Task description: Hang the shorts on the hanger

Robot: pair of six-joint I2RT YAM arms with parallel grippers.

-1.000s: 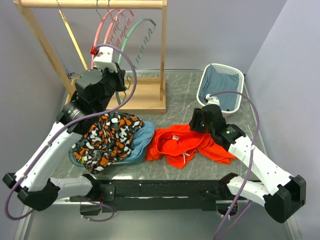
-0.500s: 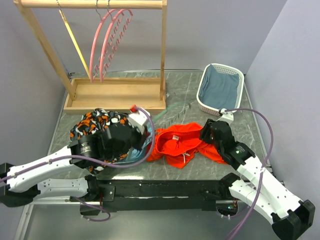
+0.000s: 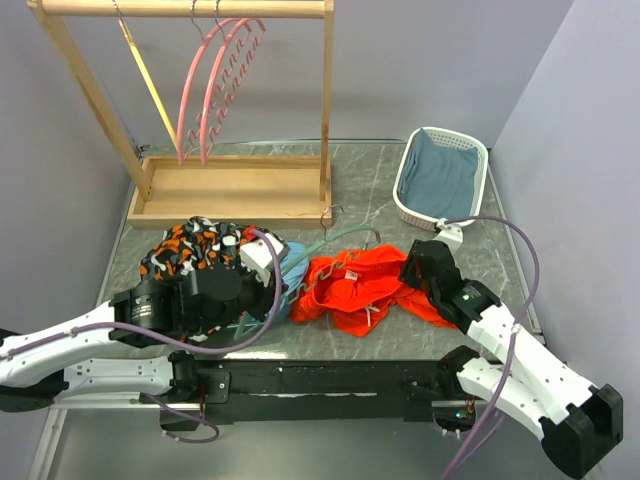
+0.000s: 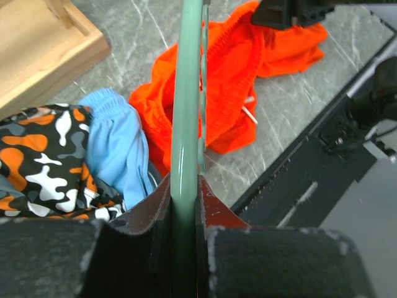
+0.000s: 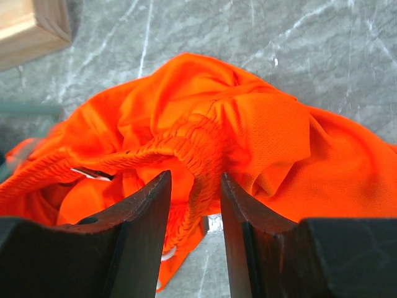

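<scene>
The teal-green hanger (image 3: 330,245) lies low over the table, its arch reaching across the left part of the orange-red shorts (image 3: 365,290). My left gripper (image 3: 270,280) is shut on the hanger's arm; in the left wrist view the hanger (image 4: 186,93) runs straight out from between the jaws of the left gripper (image 4: 185,180) over the shorts (image 4: 229,68). My right gripper (image 3: 415,265) is down at the shorts' right side. In the right wrist view the right gripper (image 5: 195,177) is open, its jaws either side of the shorts' elastic waistband (image 5: 198,139).
A wooden rack (image 3: 230,190) at the back left holds two pink hangers (image 3: 215,80) and a yellow hanger (image 3: 150,85). A patterned garment (image 3: 190,245) and a blue garment (image 3: 292,258) lie left of the shorts. A white basket (image 3: 478,165) stands at the back right.
My left arm brought the hanger off the rack down to the table, and its arch now lies over the shorts. My right gripper stayed at the shorts' right side.
</scene>
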